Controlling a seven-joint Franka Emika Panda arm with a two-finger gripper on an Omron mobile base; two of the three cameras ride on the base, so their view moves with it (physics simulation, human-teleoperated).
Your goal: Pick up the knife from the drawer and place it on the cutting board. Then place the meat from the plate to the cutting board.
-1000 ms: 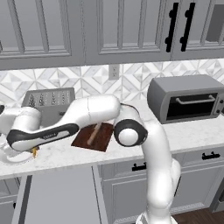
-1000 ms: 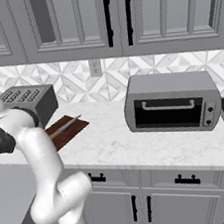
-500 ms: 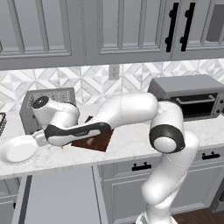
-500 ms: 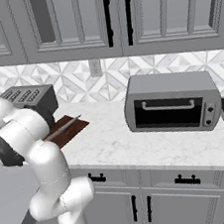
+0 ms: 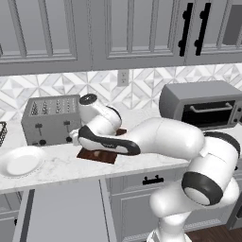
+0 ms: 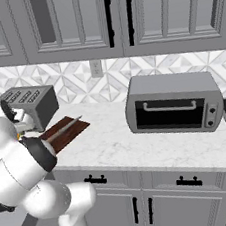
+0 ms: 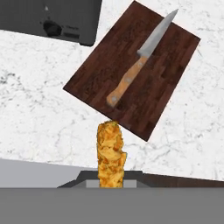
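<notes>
The orange-brown meat (image 7: 110, 153) hangs with my gripper (image 7: 110, 178) shut on it, above the marble counter just off one edge of the cutting board (image 7: 100, 74). On that dark reddish-brown board lies the knife (image 7: 138, 65), tan handle toward me and grey blade pointing away. From the left base camera the gripper (image 5: 75, 138) is at the left end of the cutting board (image 5: 99, 155), in front of the toaster. The white plate (image 5: 21, 161) sits bare further left. The grey drawer (image 5: 61, 212) stands open below the counter. The knife (image 6: 66, 125) also shows on the board (image 6: 70, 133).
A grey toaster (image 5: 51, 118) stands just behind the gripper, close to the board's left corner. A toaster oven (image 5: 203, 104) sits at the right of the counter. My white arm stretches low across the board. Wall cabinets hang overhead.
The arm has swung right from over the plate to the left end of the cutting board, carrying the meat. The plate is now bare. The knife has not moved.
</notes>
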